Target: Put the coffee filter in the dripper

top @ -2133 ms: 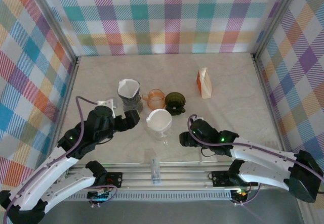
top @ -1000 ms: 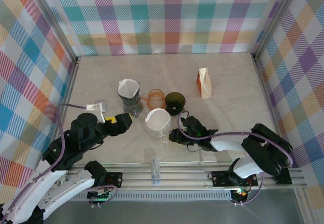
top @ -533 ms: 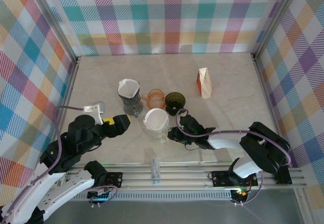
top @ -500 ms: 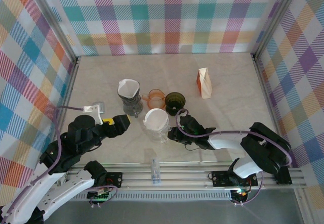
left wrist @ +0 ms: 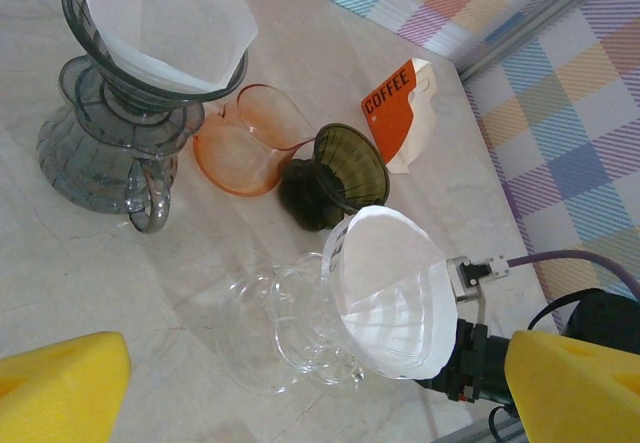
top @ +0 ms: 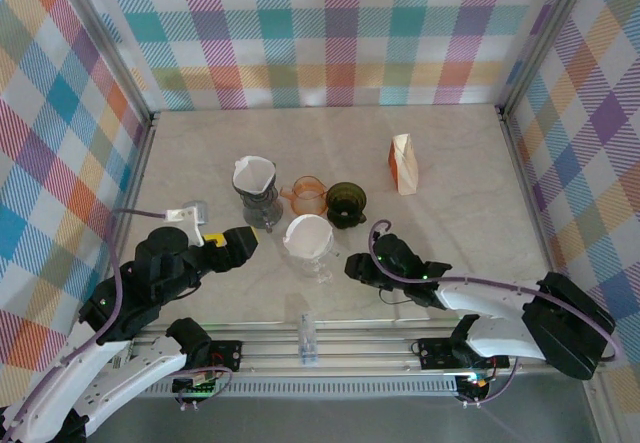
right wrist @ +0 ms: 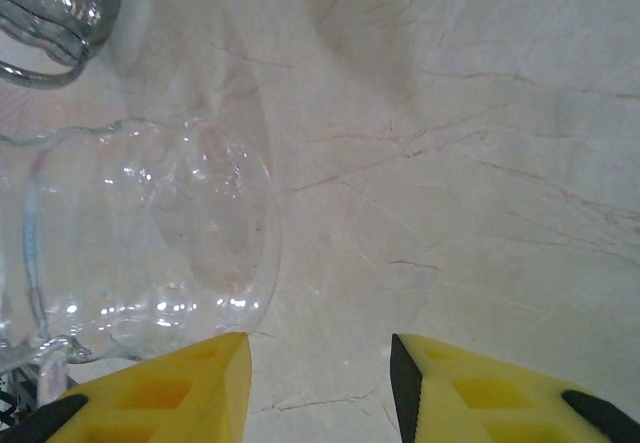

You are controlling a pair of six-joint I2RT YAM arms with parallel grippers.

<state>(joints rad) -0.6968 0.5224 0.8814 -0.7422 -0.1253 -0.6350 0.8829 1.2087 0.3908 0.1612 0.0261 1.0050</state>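
Right gripper (right wrist: 318, 351) hangs parted and empty just beside the clear glass dripper (right wrist: 150, 233), while the left wrist view reveals the white coffee filter (left wrist: 390, 293) sitting in its cone.

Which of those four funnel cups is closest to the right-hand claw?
The clear glass dripper holding a white paper filter, just beside the right gripper. The grey dripper, orange dripper and dark green dripper stand farther back.

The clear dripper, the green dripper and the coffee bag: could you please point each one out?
clear dripper (left wrist: 285, 338), left wrist view, on its ribbed glass body.
green dripper (left wrist: 350, 166), left wrist view, inside its cone.
coffee bag (left wrist: 388, 115), left wrist view, on its orange front.
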